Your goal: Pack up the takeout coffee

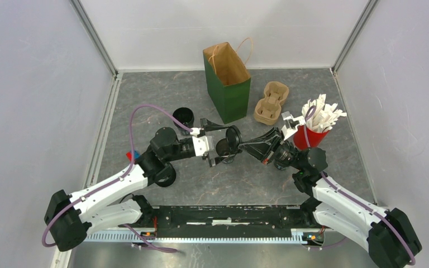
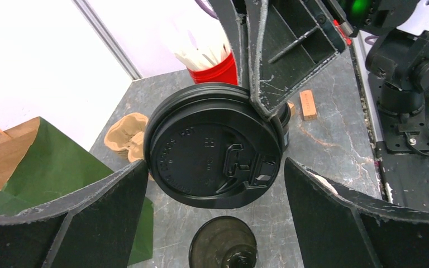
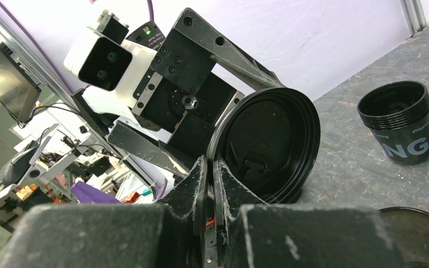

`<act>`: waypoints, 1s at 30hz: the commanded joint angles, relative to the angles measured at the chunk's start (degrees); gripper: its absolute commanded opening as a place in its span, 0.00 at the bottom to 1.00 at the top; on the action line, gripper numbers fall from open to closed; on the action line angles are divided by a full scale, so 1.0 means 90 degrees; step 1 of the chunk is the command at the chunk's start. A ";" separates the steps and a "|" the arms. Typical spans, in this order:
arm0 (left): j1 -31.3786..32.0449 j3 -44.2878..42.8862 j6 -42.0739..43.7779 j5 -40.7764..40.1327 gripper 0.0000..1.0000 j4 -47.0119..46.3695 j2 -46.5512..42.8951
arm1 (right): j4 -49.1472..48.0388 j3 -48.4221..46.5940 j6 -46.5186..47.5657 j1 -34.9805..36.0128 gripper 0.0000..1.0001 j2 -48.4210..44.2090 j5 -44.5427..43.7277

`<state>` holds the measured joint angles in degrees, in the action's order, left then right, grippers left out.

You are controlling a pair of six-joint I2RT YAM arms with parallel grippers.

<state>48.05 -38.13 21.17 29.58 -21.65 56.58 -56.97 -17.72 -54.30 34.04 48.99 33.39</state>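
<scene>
right tool [image 3: 209, 164] pinching lid [image 2: 212, 148] rim | left tool [image 2: 215, 170] spread wide (lid in between)

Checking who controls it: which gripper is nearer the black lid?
Right. The right gripper is shut on the rim of the lid; the left gripper is open, its fingers either side of the lid, not closed on it.

lid [image 2: 201, 156]: glossy black plastic | bag [image 1: 230, 97]: matt paper | carrier [image 1: 271, 104]: rough pulp

right pincer [image 2: 260, 107] pinches a black lid [image 2: 201, 156] inside the wide-open left pincer [image 2: 215, 167].
</scene>
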 commanded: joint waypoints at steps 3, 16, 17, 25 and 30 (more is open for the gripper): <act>0.0032 0.0007 0.0119 -0.0230 0.97 -0.0475 -0.0057 | -0.0474 0.0113 -0.0135 0.0045 0.10 0.0028 -0.0118; 0.0042 0.0035 0.0078 -0.0228 1.00 -0.0436 0.0000 | -0.0623 0.0194 -0.0177 0.0073 0.10 0.0072 -0.0249; 0.0042 0.0035 0.0075 -0.0230 1.00 -0.0421 0.0014 | -0.0632 0.0208 -0.0189 0.0071 0.11 0.0068 -0.0279; 0.0057 0.0013 0.0045 -0.0256 1.00 -0.0265 0.0073 | -0.0770 0.0311 -0.0241 0.0083 0.10 0.0089 -0.0395; 0.0128 -0.0028 0.0092 -0.0277 1.00 -0.0168 0.0174 | -0.0798 0.0337 -0.0256 0.0089 0.10 0.0098 -0.0460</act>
<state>48.40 -38.06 21.15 28.40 -22.63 57.43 -60.47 -15.07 -56.18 34.50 49.74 30.74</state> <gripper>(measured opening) 0.993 0.106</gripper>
